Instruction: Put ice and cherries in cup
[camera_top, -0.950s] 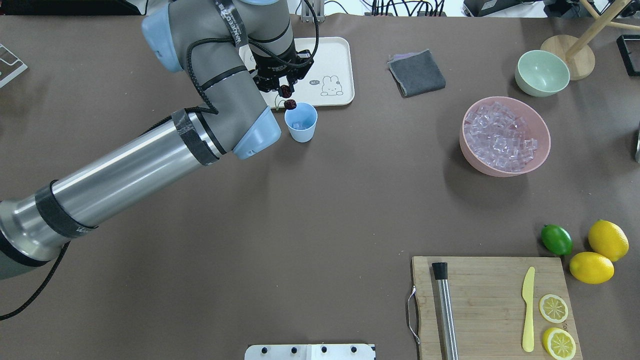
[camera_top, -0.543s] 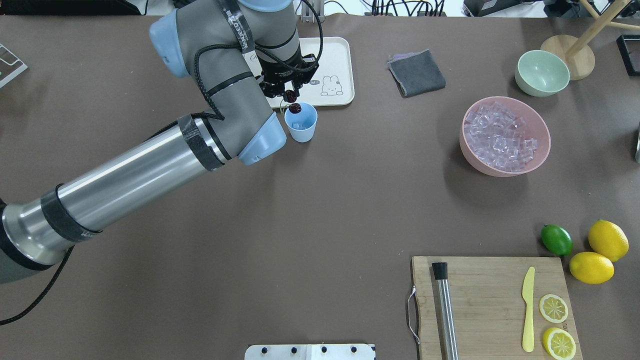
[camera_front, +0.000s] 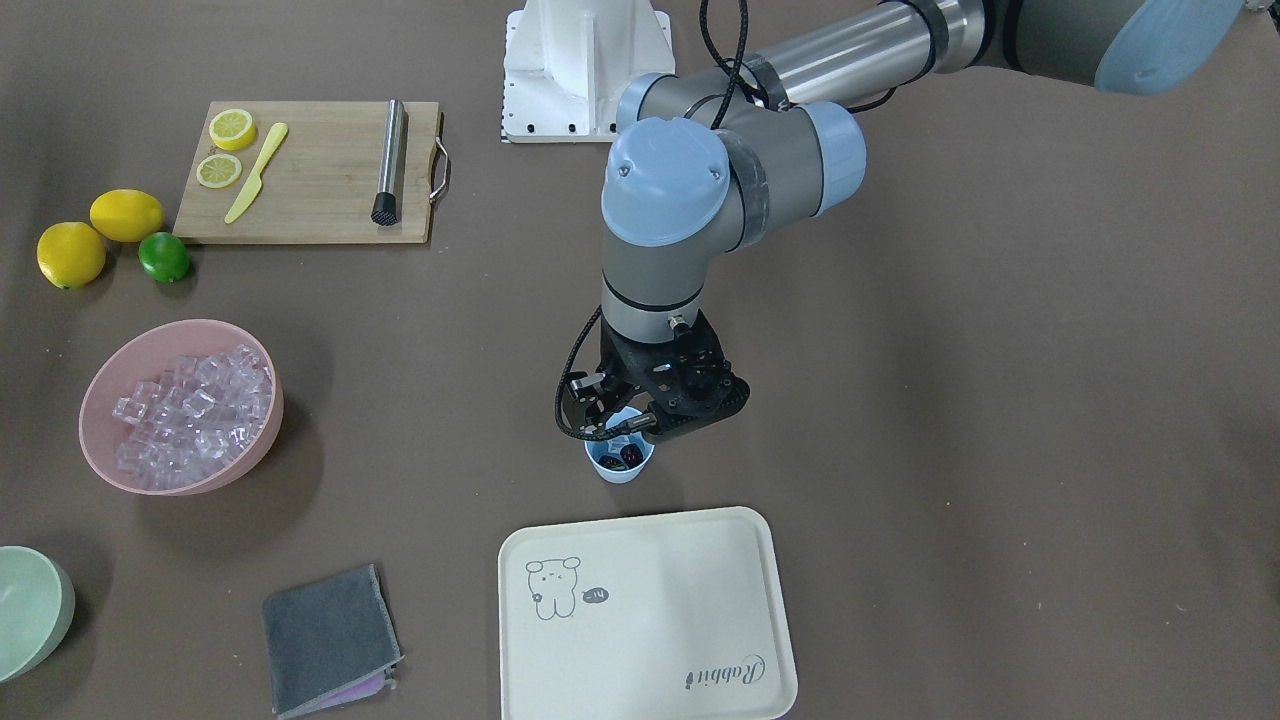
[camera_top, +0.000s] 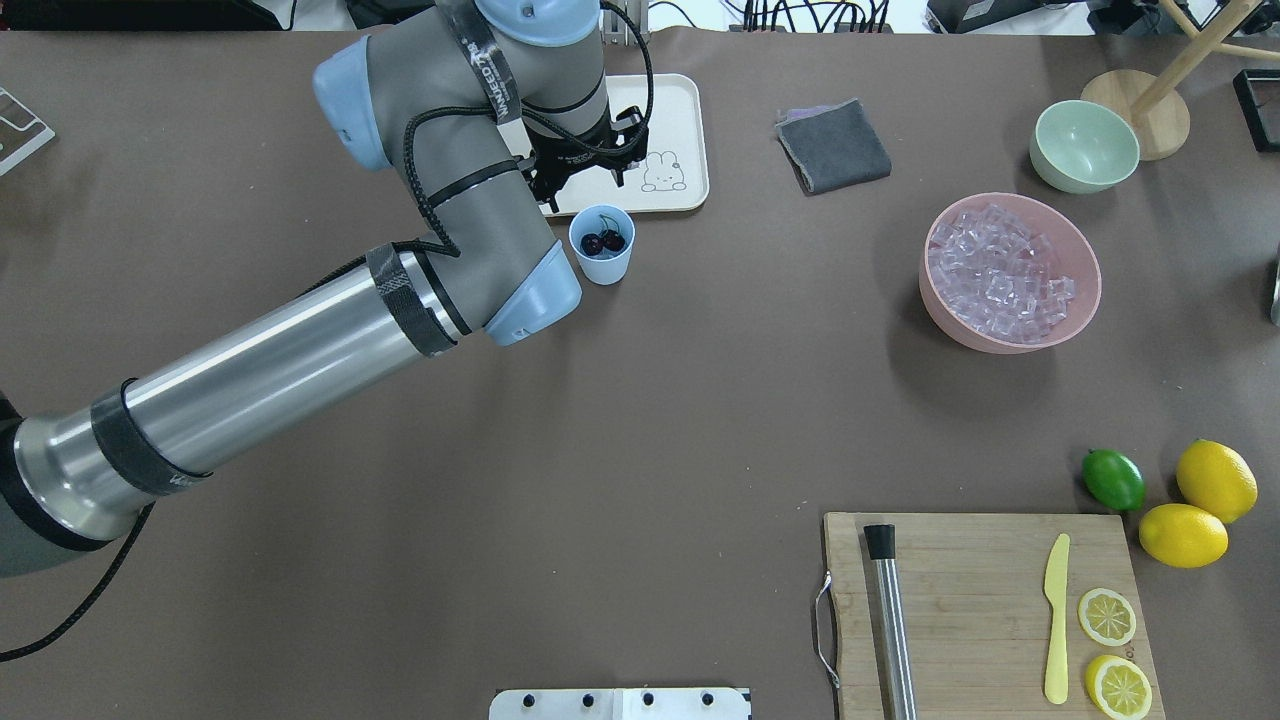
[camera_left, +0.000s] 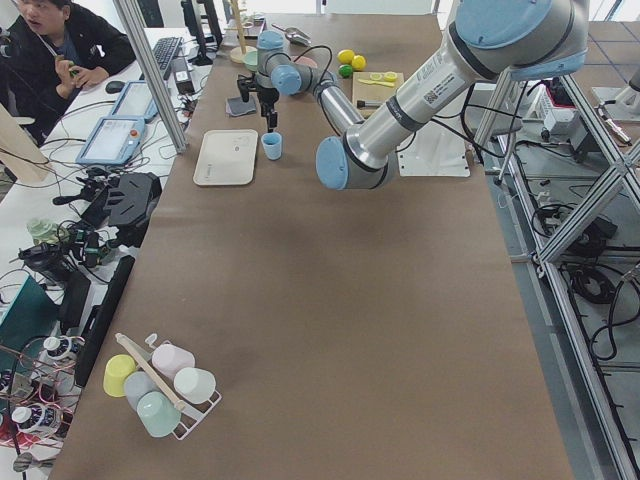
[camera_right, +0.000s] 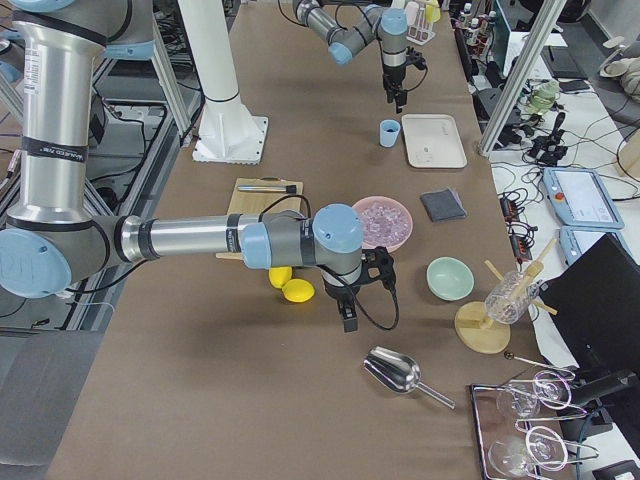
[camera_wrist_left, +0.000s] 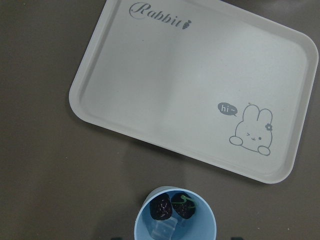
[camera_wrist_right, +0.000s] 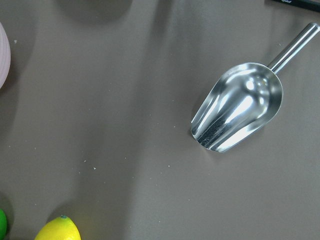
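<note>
Judged light, soft and bruisable: cherries (camera_wrist_left: 172, 206) atop slick, hard ice (camera_wrist_left: 164, 231) in light-blue cup (camera_top: 603, 268), best pinched by stem; left tool (camera_front: 627, 425) spread empty, right tool (camera_right: 349, 318) open, empty.

Robot, two arms. Left arm (camera_top: 250, 370) and right arm (camera_right: 190, 238): brushed silver tubes, grey joint housings, pale-blue round end caps (camera_top: 530, 300), black lettered straps (camera_top: 400, 300), black external cable (camera_top: 430, 190). Left claw (camera_front: 628, 425): black. Pedestal (camera_front: 585, 60): white, bolted.

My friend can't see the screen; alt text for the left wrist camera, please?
A small light-blue cup at the bottom edge holds two dark cherries and clear ice. Beside it lies a cream tray with a rabbit drawing.
</note>
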